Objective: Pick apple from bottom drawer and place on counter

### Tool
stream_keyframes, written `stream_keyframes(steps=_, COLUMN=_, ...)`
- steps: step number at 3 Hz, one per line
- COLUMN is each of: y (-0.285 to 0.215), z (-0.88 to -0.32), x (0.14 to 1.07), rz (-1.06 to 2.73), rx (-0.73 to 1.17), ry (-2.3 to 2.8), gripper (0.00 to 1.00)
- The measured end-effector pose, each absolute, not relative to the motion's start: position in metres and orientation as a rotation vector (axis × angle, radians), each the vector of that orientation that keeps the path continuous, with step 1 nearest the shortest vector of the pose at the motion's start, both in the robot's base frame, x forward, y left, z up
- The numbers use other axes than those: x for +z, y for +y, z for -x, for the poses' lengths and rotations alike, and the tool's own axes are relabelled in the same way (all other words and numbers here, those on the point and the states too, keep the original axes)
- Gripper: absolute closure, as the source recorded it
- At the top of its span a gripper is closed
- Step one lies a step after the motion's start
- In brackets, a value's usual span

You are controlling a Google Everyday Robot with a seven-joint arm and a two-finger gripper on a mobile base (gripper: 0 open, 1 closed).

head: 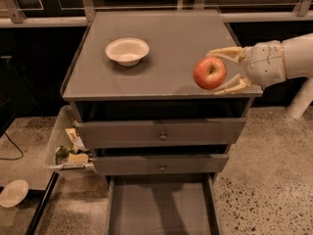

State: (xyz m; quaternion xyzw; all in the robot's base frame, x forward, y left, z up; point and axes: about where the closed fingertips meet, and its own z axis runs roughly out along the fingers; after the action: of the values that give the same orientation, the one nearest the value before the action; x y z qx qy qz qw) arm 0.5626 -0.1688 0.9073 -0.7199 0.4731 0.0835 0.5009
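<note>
My gripper (218, 71) reaches in from the right and is shut on the red apple (209, 73), one finger above it and one below. It holds the apple in the air over the front right part of the grey counter (166, 43). The bottom drawer (160, 210) is pulled open below, and its flat grey floor shows nothing on it. The white arm stretches off to the right edge.
A white bowl (127, 51) sits on the counter's left back part. Two shut drawers with round knobs (163, 136) lie under the counter. A clear bin with scraps (68, 148) hangs at the cabinet's left. A white dish (13, 193) lies on the floor at left.
</note>
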Motion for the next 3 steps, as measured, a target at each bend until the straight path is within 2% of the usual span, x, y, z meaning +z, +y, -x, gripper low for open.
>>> stream_keyframes(steps=1, y=-0.169, z=-0.571, x=0.910, rz=1.738, rx=0.200, ry=1.149, gripper=1.00)
stream_keyframes(steps=3, y=-0.177, z=-0.652, x=0.908, rz=1.632, rx=0.300, ry=1.282, gripper=1.00)
